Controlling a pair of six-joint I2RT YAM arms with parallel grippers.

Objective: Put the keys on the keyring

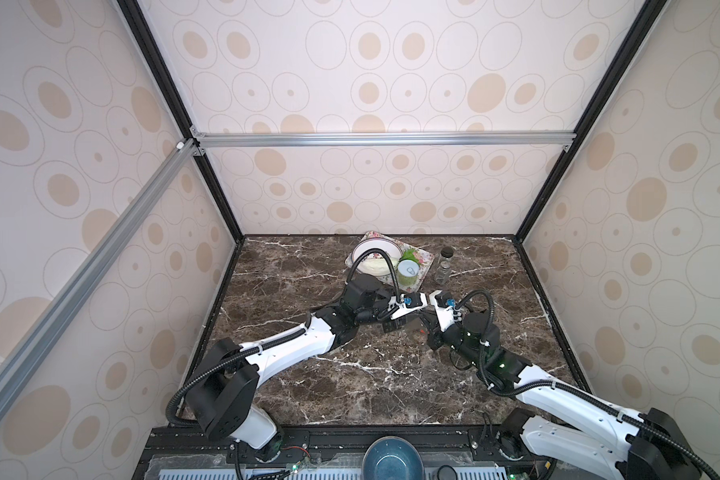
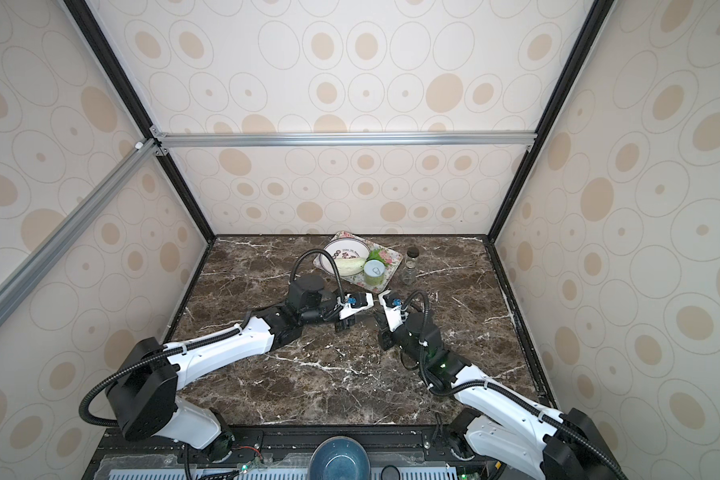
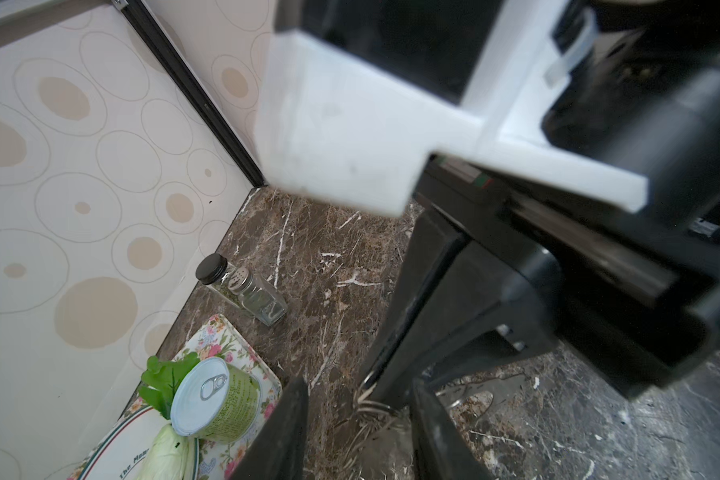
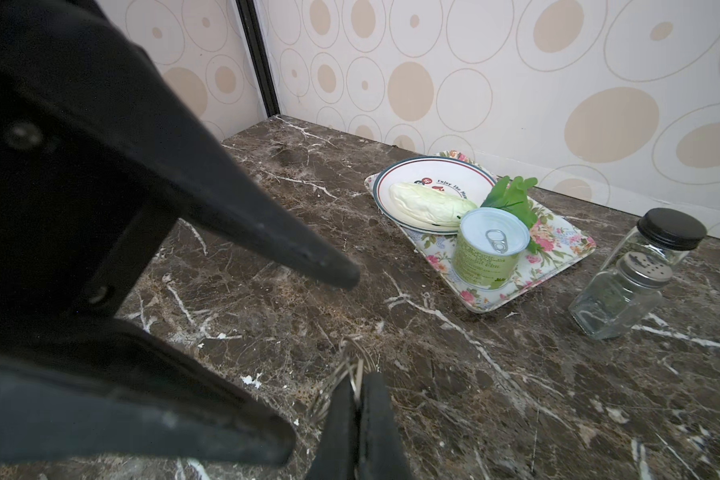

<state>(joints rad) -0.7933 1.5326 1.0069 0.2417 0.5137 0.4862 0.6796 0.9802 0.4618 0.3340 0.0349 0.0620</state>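
The keyring [image 4: 350,368] shows as thin metal coils well above the marble, and my right gripper [image 4: 360,378] is shut on it. In the left wrist view the same coils [image 3: 371,409] lie between my left gripper's [image 3: 358,386] two black fingers, which stand apart and touch nothing. Those left fingers [image 4: 308,257] loom large beside the ring in the right wrist view. In both top views the grippers meet tip to tip mid-table, left gripper [image 1: 404,324] [image 2: 350,322] and right gripper [image 1: 427,330] [image 2: 381,328]. A small red spot [image 1: 421,331] shows between them. The keys are otherwise hidden.
A floral tray [image 4: 558,266] at the back holds a white plate [image 4: 391,174] with a cabbage piece [image 4: 429,203], a green can [image 4: 489,249] and a leaf sprig. Two spice jars [image 4: 624,286] stand right of it. A blue bowl [image 1: 391,459] sits beyond the front edge.
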